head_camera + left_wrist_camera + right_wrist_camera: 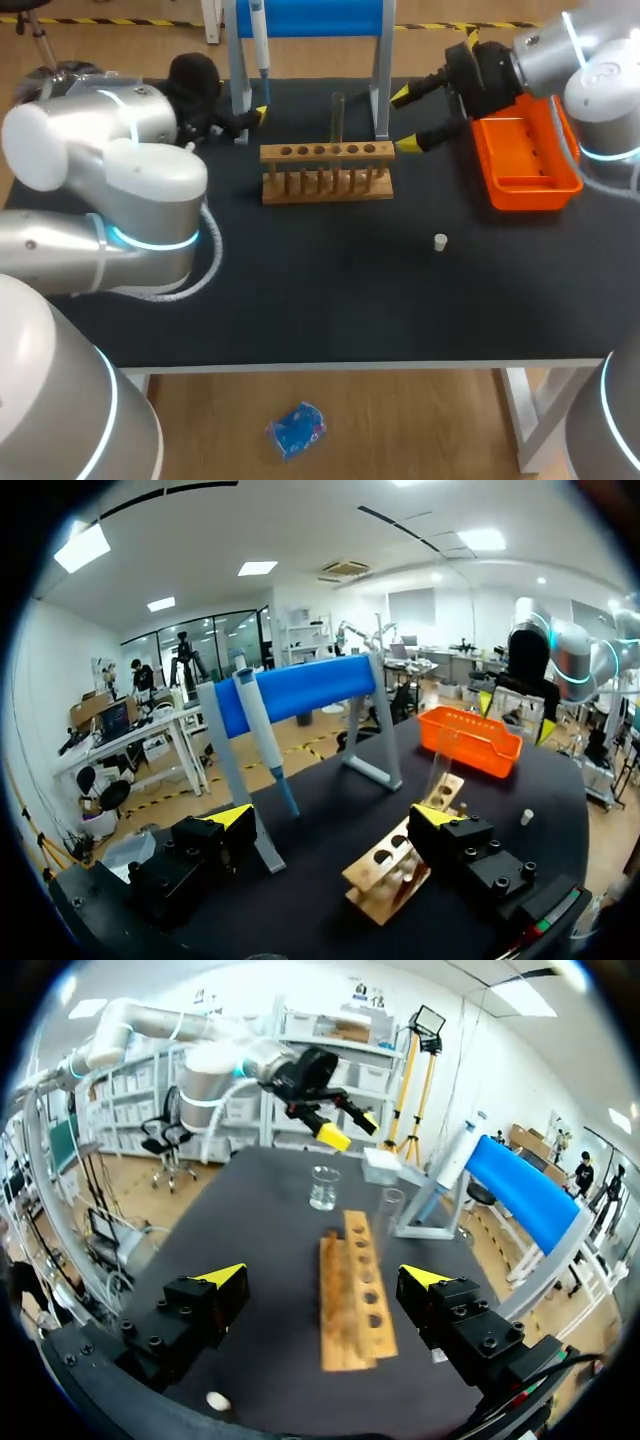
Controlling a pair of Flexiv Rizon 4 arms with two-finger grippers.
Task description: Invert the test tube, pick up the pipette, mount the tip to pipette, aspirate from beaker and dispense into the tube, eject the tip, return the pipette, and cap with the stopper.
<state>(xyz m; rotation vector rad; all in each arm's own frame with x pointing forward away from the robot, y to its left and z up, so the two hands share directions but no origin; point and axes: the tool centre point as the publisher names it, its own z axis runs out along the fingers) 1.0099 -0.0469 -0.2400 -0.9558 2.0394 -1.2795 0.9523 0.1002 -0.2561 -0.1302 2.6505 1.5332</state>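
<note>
Two hands, both spread wide and holding nothing. Left hand (330, 820) sits at upper left of the head view, near the blue stand (320, 18) on which the pipette (259, 40) hangs. Right hand (404, 120) is at upper right, between the wooden rack (327, 172) and the orange tray (520, 187), just off the rack's right end. Test tube (338, 118) stands upright in the rack, upper middle. Stopper (440, 241) lies on the black desk (330, 300), right of centre, well apart from the rack. Beaker (322, 1188) stands ahead of the right hand, past the rack's far end.
</note>
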